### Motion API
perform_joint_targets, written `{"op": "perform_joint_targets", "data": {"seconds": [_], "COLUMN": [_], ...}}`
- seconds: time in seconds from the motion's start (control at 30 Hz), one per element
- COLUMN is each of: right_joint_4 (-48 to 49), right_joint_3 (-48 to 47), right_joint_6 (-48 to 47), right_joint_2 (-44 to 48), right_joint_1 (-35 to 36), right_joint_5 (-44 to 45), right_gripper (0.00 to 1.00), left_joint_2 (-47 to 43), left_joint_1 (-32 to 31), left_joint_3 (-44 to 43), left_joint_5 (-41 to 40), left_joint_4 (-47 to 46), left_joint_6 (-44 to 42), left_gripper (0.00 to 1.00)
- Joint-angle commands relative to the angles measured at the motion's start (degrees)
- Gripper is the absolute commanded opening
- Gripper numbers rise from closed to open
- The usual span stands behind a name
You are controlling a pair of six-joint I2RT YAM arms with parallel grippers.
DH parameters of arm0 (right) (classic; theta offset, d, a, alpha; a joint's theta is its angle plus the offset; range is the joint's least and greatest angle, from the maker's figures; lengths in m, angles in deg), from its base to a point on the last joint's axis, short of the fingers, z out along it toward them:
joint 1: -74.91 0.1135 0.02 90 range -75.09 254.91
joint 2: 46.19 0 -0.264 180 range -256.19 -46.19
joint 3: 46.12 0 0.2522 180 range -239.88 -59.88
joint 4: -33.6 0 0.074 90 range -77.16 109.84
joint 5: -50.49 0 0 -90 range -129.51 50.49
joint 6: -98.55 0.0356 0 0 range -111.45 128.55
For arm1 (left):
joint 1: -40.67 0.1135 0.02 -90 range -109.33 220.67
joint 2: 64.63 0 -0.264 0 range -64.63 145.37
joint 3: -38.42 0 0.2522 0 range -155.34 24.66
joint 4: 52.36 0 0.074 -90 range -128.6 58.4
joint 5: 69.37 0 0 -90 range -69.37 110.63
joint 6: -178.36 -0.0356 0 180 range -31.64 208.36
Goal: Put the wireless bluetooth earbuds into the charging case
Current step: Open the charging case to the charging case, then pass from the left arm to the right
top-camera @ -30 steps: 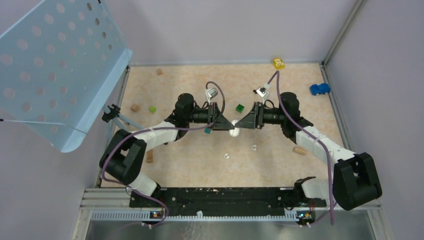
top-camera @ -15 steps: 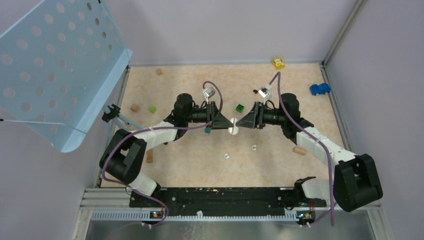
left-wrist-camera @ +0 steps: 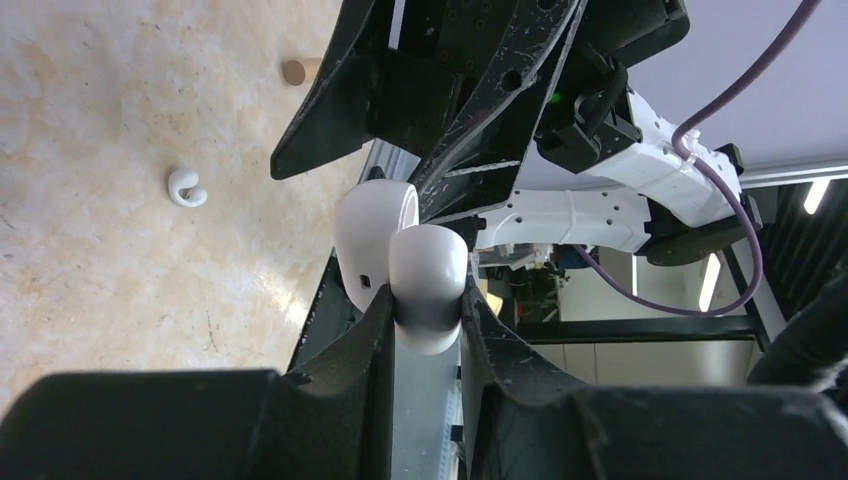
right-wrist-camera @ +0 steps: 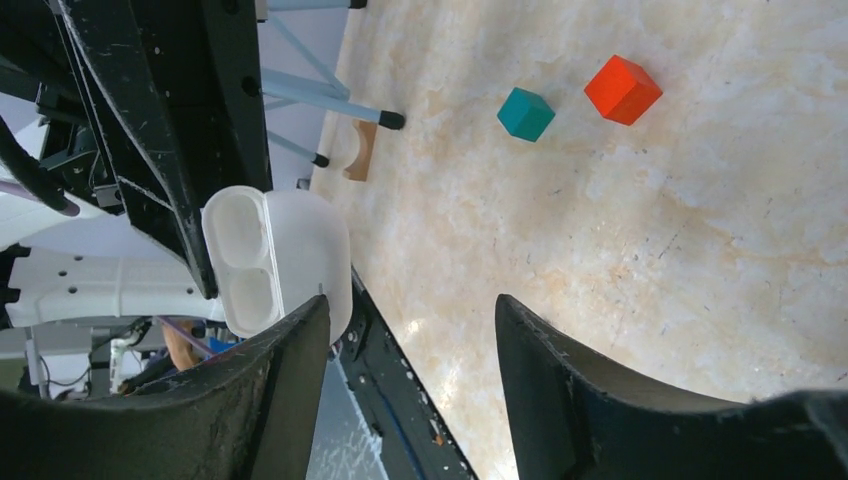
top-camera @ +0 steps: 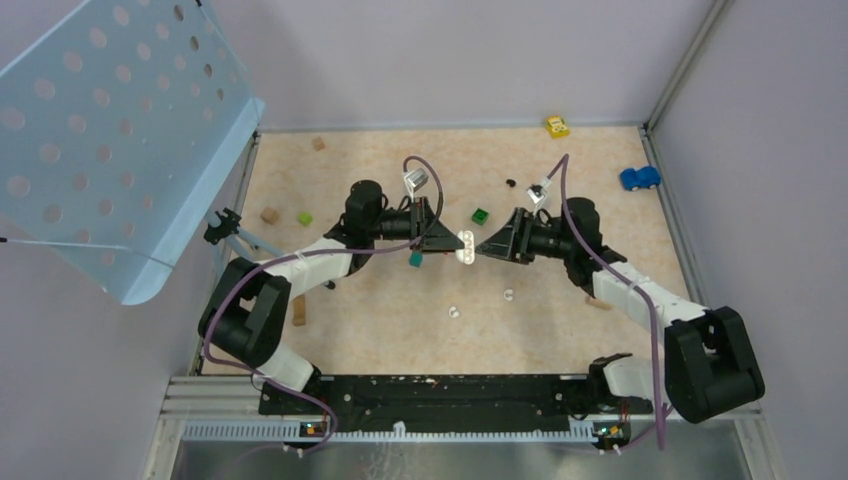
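Left gripper [left-wrist-camera: 428, 300] clamps the seemingly light, slick charging case [left-wrist-camera: 372, 240] by its body; right gripper [right-wrist-camera: 410, 310] gapes empty; tiny white earbud [left-wrist-camera: 186, 187] probably needs a fingertip pinch.

1. The charging case [top-camera: 467, 245] is glossy white and rounded, with its lid hinged open. It is clamped between the fingers of the left gripper [top-camera: 455, 245] and held clear of the tabletop [top-camera: 380, 330], over the middle. In the right wrist view one inner face shows two hollow recesses, both empty.
2. The nearer white earbud [top-camera: 455, 311] is a tiny glossy bud lying loose on the tabletop, on the arm-base side of the case.
3. The farther white earbud [top-camera: 508, 295] is of the same type and lies loose, to the right of the nearer one and apart from it.
4. The small black item [top-camera: 511, 182] lies on the tabletop beyond the case. It is too small to confirm as an earbud.
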Motion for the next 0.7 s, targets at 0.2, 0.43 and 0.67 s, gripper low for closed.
{"op": "perform_joint_targets", "data": {"seconds": [0.2, 0.43, 0.67], "right_joint_4": [12.2, 21.0, 23.6], "right_joint_3": [2.6, 5.8, 6.0], "right_joint_6": [8.9, 13.9, 14.3], "right_joint_2": [5.0, 6.7, 1.9], "right_joint_1": [0.3, 0.3, 2.6], "right_joint_5": [2.6, 1.5, -0.5], "right_gripper": [0.62, 0.68, 0.69], "left_joint_2": [-2.4, -2.7, -2.2], "left_joint_1": [0.2, 0.2, 0.2], "left_joint_3": [-3.8, -3.9, -4.1], "left_joint_5": [-1.3, -1.7, -1.3], "left_joint_4": [3.0, 3.9, 2.6], "left_joint_6": [-4.5, -5.2, -4.2], "left_gripper": [0.00, 0.00, 0.00]}}
